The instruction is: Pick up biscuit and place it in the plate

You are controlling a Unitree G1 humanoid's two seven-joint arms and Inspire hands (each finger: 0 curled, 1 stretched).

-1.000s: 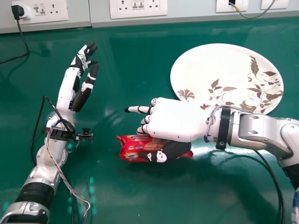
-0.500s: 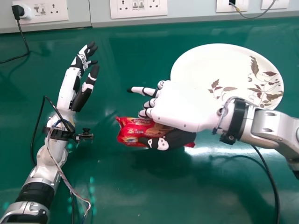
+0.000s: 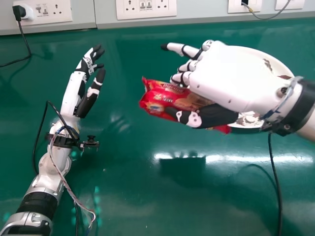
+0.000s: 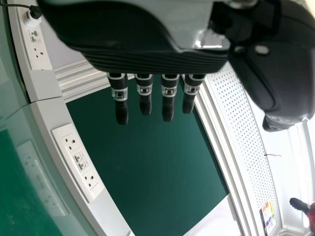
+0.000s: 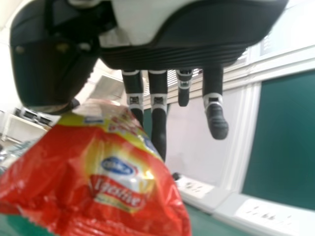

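Observation:
My right hand (image 3: 231, 78) is raised over the table, its thumb and fingers pinching the red biscuit packet (image 3: 165, 99), with one finger stretched out to the left. In the right wrist view the packet (image 5: 113, 182) hangs between the thumb and the fingers of the right hand (image 5: 160, 108). Behind and beneath the hand, the white plate (image 3: 268, 55) with a brown leaf pattern is partly covered by it. My left hand (image 3: 87, 83) stays at the left side, fingers straight; the left wrist view shows the left hand (image 4: 168, 96) holding nothing.
The green table (image 3: 128, 196) carries a dark shadow below the packet. Wall sockets (image 3: 146, 9) line the back edge. One black cable (image 3: 276, 187) hangs by the right arm, and another cable (image 3: 35, 132) loops beside the left forearm.
The right hand has lifted the packet off the table and carried it back and to the right, nearer the plate. The left arm has hardly moved.

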